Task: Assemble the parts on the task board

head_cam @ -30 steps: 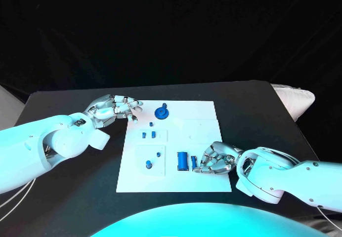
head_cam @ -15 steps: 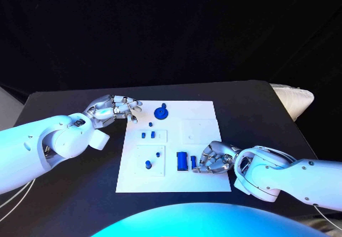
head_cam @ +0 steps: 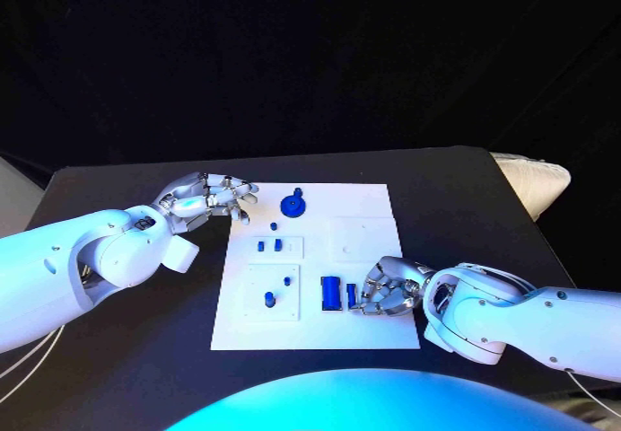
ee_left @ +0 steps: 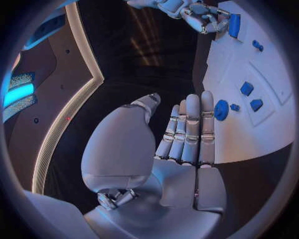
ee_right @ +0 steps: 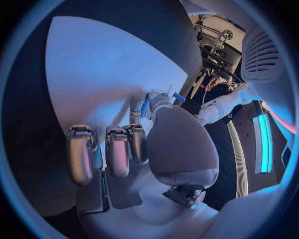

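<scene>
The white task board [head_cam: 369, 238] lies mid-table. A round blue part [head_cam: 295, 206] stands near its far edge, and small blue pieces [head_cam: 269, 243] sit in its left-hand recesses. A wide blue bar [head_cam: 331, 293] and a slim blue bar [head_cam: 351, 294] lie near the front edge. My right hand [head_cam: 387, 286] hovers over the board with fingers curled, fingertips at the slim bar. In the right wrist view a blue sliver [ee_right: 144, 106] shows between thumb and finger; a grip is unclear. My left hand [head_cam: 207, 196] hovers at the board's far left corner, holding nothing, fingers [ee_left: 190, 127] straight and together.
A pale padded object [head_cam: 537, 180] lies at the table's right edge. Black tabletop [head_cam: 143, 359] surrounds the board on all sides. The left wrist view also shows the round blue part [ee_left: 221, 109] and my right hand [ee_left: 199, 14] by the bars.
My right hand has stayed at the slim blue bar. The left hand and the parts on the board stay where they were.
</scene>
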`<state>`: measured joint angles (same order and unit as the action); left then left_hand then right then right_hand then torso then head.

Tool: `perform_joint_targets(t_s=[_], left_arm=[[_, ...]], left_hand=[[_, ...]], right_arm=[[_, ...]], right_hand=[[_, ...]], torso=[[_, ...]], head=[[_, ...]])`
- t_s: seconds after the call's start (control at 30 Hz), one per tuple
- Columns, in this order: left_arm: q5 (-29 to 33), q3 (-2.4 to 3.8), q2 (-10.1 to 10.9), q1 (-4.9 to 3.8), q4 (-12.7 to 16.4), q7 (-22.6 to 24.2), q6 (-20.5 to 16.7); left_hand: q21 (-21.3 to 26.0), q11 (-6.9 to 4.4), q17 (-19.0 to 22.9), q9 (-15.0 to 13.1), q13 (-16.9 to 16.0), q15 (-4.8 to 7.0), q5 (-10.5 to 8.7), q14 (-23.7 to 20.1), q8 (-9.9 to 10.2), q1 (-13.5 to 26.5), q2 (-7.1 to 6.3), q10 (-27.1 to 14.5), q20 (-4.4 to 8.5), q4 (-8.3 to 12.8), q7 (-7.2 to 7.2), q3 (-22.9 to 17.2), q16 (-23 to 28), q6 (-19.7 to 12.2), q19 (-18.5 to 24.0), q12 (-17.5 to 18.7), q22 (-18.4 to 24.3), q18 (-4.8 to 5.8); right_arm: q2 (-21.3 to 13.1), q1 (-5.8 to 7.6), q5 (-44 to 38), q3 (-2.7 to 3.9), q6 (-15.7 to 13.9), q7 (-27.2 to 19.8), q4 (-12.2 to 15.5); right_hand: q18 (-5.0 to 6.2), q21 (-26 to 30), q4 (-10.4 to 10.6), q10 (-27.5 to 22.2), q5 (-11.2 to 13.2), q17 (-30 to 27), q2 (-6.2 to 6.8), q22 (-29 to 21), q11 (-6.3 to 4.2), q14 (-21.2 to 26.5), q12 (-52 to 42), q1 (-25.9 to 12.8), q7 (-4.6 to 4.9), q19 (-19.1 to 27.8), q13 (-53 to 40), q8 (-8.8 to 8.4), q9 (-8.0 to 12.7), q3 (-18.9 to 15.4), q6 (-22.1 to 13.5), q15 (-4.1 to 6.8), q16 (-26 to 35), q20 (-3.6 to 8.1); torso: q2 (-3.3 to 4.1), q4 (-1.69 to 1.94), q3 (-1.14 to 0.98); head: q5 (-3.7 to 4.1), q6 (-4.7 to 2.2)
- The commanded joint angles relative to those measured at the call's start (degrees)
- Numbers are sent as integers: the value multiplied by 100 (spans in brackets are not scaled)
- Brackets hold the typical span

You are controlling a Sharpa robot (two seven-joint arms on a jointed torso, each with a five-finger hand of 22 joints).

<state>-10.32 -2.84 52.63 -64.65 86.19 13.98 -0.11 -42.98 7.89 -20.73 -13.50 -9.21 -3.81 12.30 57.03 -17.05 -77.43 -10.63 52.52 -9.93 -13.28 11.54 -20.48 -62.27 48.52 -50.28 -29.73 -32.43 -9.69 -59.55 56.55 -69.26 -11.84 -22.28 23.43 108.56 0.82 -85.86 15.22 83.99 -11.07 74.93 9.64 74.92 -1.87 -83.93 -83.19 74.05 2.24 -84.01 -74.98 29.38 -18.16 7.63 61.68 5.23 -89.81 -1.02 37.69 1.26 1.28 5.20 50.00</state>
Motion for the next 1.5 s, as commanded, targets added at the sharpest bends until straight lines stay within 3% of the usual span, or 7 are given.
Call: perform_joint_targets(t_s=[0.03, 0.33, 0.5, 1.0, 1.2, 1.27, 1.5], left_arm=[[-8, 1, -9, 4, -1, 17, 106], [-13, -5, -5, 5, -2, 18, 102], [1, -7, -8, 6, -5, 60, 88], [251, -10, -83, 18, -175, 479, -248], [396, -9, -218, 18, -417, 766, -669], [451, -8, -277, 17, -519, 866, -819], [706, -4, -543, 15, -1007, 1297, -1436]], left_hand=[[26, -5, -5, 8, -5, -29, 9, 1, -33, 1, 40, -42, -12, -40, 4, 4, 29, -39, -42, -22, 9, -78], [28, -5, -5, 8, -6, -28, 11, 1, -34, -9, 47, -43, -12, -41, 4, 0, 29, -39, -44, -23, 10, -78], [28, -5, -5, 8, -6, -28, 11, 1, -34, -9, 47, -43, -12, -41, 4, 0, 29, -39, -44, -23, 10, -78], [38, -13, -6, 6, -10, -22, 10, -3, -47, -84, 36, -32, -8, -18, -5, -7, 33, -32, -51, -38, 16, -78], [74, -34, 5, 0, -11, -11, 12, -68, -80, -211, 28, 14, -3, 21, -33, -41, 73, 1, -22, -59, 31, -73], [152, -39, 48, -1, 2, -19, 10, -223, -100, -279, 21, 34, -12, 29, -45, -78, 192, 15, 68, -47, 64, -64], [1763, 98, 963, -3, 557, -334, -7, -1030, -133, -579, -137, 252, -428, 31, -27, -766, 2666, -8, 946, 894, 1037, -18]], right_arm=[[7, -30, -25, -28, 182, 113, -33], [-54, -29, 321, -28, -38, -248, 17], [-171, 12, 720, -26, -430, -887, 74], [-276, 845, 3118, -18, -236, -3017, -610], [96, 1069, 4240, 31, -308, -3726, -1529], [239, 1104, 4433, 60, -300, -3874, -1834], [819, 1158, 5263, 157, -170, -4427, -3006]], right_hand=[[4, 15, 31, 393, 24, 1453, 19, 1394, 10, -595, 32, 11, 11, -480, -1233, -27, 64, 21, -25, -7, 7, -10], [25, 125, 123, 342, 72, 1399, 118, 1365, 36, -582, 196, -61, 42, -449, -1173, -60, 89, -22, -56, -25, 33, -20], [152, 832, 109, 68, -120, 1141, 275, 1176, 237, -515, 830, 65, 269, -236, -934, -307, 185, -187, -529, -186, 169, -144], [258, 1436, 84, -90, -305, 982, 100, 1012, 339, -462, 962, 295, 381, -56, -870, -376, 185, -465, -781, -285, 266, -254], [685, 4177, 57, -1287, -71, -442, -69, 145, 451, 191, 3095, 796, 497, 903, 184, -422, 190, -210, -982, -399, 1281, -374], [951, 6167, 71, -2135, 54, -1246, -105, -591, 477, 674, 4789, 1018, 501, 1671, 1198, -471, 216, -3, -1028, -436, 2010, -418], [943, 8074, 76, -2148, 327, -4123, 292, -2291, 868, 2821, 7358, 1190, 861, 3016, 4654, -990, 405, 1264, -1121, -991, 5936, -959]], torso=[[3, -3, -3], [1, 1, -3], [-3, -1, -1], [-88, -12, 55], [-165, -7, 99], [-181, -9, 102], [-275, -9, 98]], head=[[-5, 0], [-10, 0], [-15, 0], [-13, 0], [-64, -59], [-93, -162], [-159, -434]])
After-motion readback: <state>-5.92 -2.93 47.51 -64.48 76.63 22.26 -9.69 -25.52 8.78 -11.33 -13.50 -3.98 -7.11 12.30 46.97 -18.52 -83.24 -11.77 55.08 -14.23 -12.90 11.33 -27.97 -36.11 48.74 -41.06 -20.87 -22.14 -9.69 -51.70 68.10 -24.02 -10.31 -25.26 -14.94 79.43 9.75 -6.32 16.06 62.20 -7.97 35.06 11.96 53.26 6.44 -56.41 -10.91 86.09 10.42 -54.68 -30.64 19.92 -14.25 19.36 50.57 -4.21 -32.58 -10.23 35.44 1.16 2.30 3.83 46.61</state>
